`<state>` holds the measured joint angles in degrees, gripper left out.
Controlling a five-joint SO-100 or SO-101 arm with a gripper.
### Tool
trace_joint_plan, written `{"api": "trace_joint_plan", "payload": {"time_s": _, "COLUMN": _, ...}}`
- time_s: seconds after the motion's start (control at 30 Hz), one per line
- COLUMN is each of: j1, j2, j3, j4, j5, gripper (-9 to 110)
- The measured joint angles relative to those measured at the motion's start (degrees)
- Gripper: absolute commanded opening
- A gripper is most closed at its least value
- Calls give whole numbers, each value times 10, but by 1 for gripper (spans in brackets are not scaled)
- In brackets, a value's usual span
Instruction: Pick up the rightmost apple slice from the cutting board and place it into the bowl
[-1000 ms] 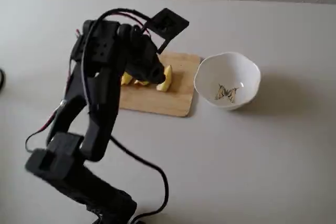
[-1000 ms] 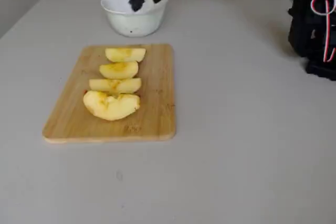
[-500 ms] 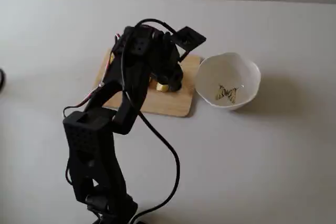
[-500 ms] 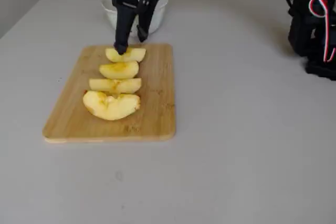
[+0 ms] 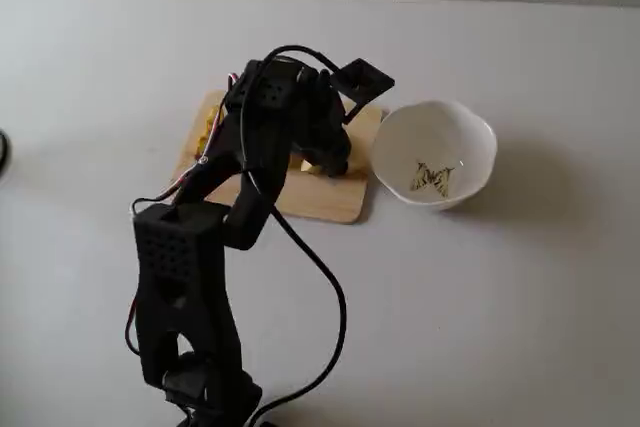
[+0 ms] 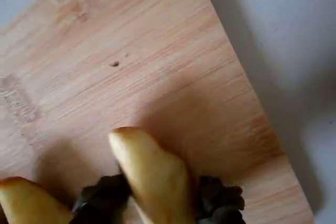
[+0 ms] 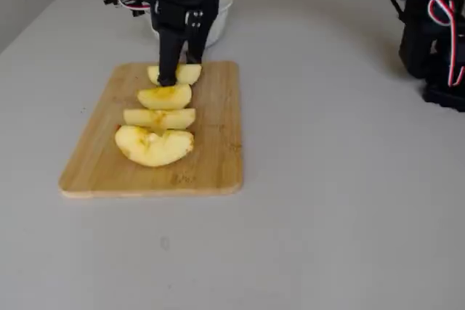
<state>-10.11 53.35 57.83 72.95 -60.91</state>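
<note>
The apple slice (image 7: 190, 74) lies at the far end of the cutting board (image 7: 211, 157), nearest the bowl (image 7: 222, 14). My gripper (image 7: 180, 69) stands straight down over it. In the wrist view the pale slice (image 6: 152, 166) sits between the two dark fingers, which touch both of its flanks; the gripper (image 6: 157, 205) is shut on it and it still rests on the board (image 6: 157, 51). From behind the arm, the white scalloped bowl (image 5: 440, 109) with its yellow-and-dark mark stands empty just right of the board (image 5: 325, 202).
Three deeper yellow wedges (image 7: 165, 96) (image 7: 159, 117) (image 7: 154, 145) lie in a row nearer the camera on the board; one more wedge (image 6: 26, 203) shows at the wrist view's lower left. Black hardware with red and white cables (image 7: 436, 34) stands at the table's right.
The gripper left the bowl, crossed to the board's far end, then dropped onto the farthest slice, with its fingers now against the slice's sides.
</note>
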Motion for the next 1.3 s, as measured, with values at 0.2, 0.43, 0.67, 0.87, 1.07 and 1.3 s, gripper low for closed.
{"api": "trace_joint_plan", "payload": {"time_s": 0.2, "j1": -5, "j2": -7, "j3": -16, "j4": 1, "j5": 4, "gripper": 0}}
{"api": "trace_joint_plan", "payload": {"time_s": 0.43, "j1": -2, "j2": -19, "j3": -87, "j4": 40, "j5": 31, "gripper": 0}}
{"api": "trace_joint_plan", "payload": {"time_s": 0.67, "j1": 9, "j2": -64, "j3": -258, "j4": 142, "j5": 47, "gripper": 0}}
{"api": "trace_joint_plan", "payload": {"time_s": 0.87, "j1": 50, "j2": -138, "j3": -543, "j4": 273, "j5": 60, "gripper": 0}}
{"api": "trace_joint_plan", "payload": {"time_s": 1.07, "j1": 131, "j2": -138, "j3": -663, "j4": 289, "j5": 66, "gripper": 0}}
{"api": "trace_joint_plan", "payload": {"time_s": 1.3, "j1": 230, "j2": -182, "j3": -692, "j4": 288, "j5": 67, "gripper": 6}}
